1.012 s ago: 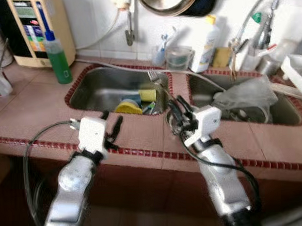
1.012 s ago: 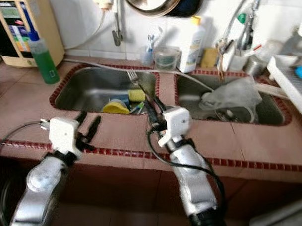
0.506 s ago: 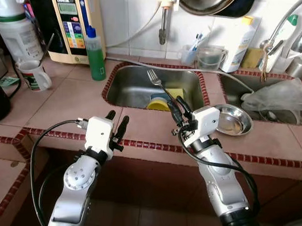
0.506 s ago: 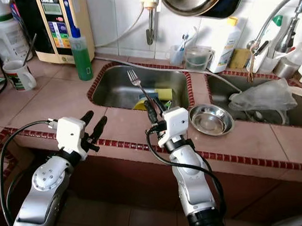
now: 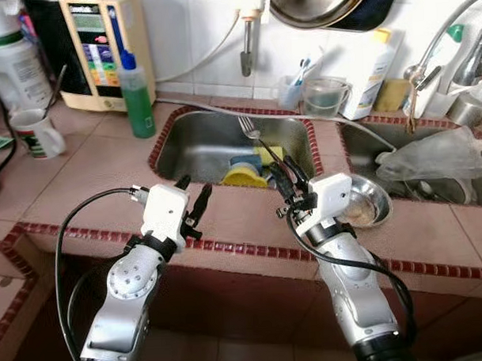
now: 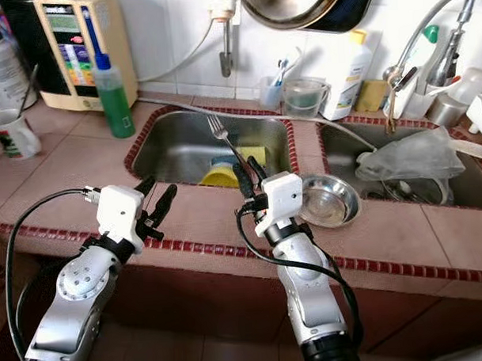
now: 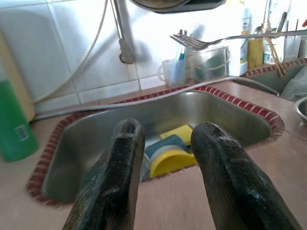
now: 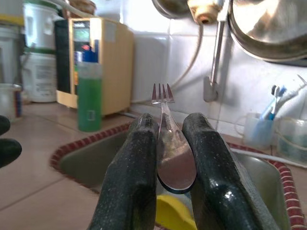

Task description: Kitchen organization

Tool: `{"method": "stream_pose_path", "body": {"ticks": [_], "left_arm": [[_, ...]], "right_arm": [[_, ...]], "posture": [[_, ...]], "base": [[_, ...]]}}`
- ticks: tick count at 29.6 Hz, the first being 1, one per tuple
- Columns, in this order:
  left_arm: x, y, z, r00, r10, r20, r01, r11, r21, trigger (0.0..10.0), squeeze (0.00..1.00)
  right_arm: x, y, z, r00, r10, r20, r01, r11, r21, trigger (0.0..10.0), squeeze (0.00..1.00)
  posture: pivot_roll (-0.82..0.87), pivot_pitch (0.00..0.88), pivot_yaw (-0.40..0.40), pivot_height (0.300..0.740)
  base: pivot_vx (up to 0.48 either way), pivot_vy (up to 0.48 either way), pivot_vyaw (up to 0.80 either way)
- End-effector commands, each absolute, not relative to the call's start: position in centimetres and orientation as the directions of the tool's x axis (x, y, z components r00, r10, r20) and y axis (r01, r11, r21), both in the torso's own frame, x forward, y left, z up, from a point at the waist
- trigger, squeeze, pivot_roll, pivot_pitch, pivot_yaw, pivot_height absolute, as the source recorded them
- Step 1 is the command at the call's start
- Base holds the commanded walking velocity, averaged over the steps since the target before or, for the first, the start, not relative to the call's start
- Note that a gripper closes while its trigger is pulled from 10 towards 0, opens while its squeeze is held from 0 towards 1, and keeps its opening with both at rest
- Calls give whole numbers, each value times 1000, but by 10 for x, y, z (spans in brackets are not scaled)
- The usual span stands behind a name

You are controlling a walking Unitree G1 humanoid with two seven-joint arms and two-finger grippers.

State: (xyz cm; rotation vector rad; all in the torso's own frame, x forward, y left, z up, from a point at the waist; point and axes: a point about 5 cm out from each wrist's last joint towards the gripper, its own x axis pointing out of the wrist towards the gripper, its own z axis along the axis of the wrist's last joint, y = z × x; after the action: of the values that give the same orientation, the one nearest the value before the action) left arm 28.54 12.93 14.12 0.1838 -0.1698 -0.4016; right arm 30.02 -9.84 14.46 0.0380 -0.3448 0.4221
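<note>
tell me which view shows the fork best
The right wrist view: the fork sits close up, clamped between the right gripper fingers, tines up. The eye views show it small above the sink; the left wrist view catches it side-on.

- Your desk (image 5: pixel 90 166) carries two sinks: the left sink (image 5: pixel 194 147) holds a sponge (image 5: pixel 272 154).
- A steel bowl (image 6: pixel 327 201) sits on the desk before the right sink (image 6: pixel 463 181).
- A soap bottle (image 5: pixel 135 97) stands left of the left sink.

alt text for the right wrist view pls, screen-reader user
The right pincer grips a silver metal fork by its handle between two black fingers, tines pointing up, above a steel sink basin set in a pink-tiled counter. Behind it stand a green liquid soap bottle, a beige appliance and white wall tiles.
</note>
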Motion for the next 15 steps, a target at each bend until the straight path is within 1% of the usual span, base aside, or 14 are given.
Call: {"method": "stream_pose_path", "body": {"ticks": [1,9,15], "left_arm": [[287,128,141,901,-416,119,384,896,223,10000,0],[289,126,141,899,-419,123,387,895,221,10000,0],[288,125,142,897,-423,131,390,894,220,10000,0]], "right_arm": [[302,-99,148,853,390,346,-403,915,-39,10000,0],[302,-100,147,854,390,344,-402,915,-41,10000,0],[301,-100,146,855,390,341,-402,915,-40,10000,0]], "posture": [[14,7,-33,740],[10,9,-32,740],[8,11,-30,740]], "base": [[424,0,0],[423,0,0],[281,0,0]]}}
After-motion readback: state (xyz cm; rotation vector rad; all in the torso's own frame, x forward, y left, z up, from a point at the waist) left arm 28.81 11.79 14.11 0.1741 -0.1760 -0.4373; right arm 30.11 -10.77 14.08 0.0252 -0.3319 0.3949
